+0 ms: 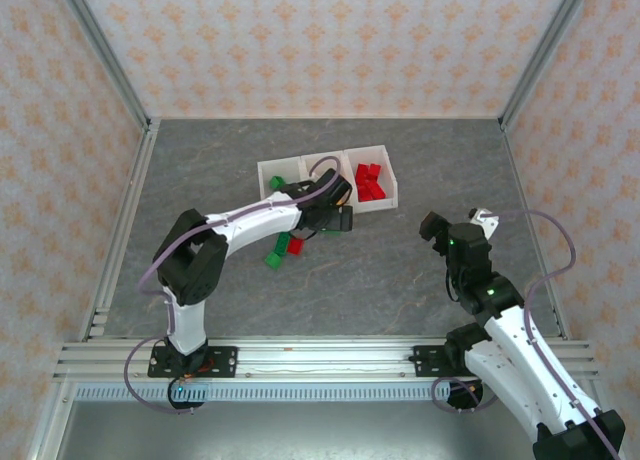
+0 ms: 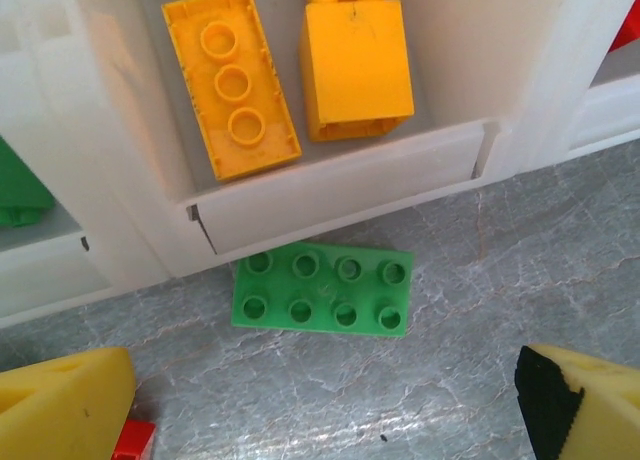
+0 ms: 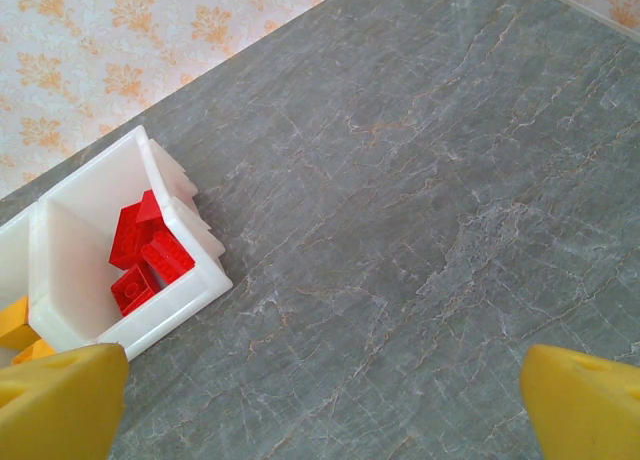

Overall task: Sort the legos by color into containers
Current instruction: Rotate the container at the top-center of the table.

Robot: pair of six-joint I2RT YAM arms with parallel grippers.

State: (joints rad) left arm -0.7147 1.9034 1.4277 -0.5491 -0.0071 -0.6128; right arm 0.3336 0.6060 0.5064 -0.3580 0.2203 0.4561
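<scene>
A flat green lego [image 2: 320, 290] lies studs-up on the table, against the front wall of the middle container [image 2: 340, 185]. That bin holds orange-yellow legos [image 2: 232, 80]. My left gripper [image 2: 320, 420] hovers open just in front of the green piece, nothing between its fingers [image 2: 60, 410]. From above, the left gripper [image 1: 338, 218] sits at the near side of the containers [image 1: 285, 168]. The left bin holds a green lego [image 1: 276, 183], the right bin red legos [image 1: 372, 180]. My right gripper [image 3: 320, 410] is open and empty over bare table, right of the red bin [image 3: 150, 315].
Loose legos lie beside the left forearm: green ones [image 1: 272, 260] and a red one [image 1: 295, 245]. A red corner [image 2: 132, 440] shows by the left finger. Wallpapered walls and metal rails enclose the grey table [image 1: 400, 270].
</scene>
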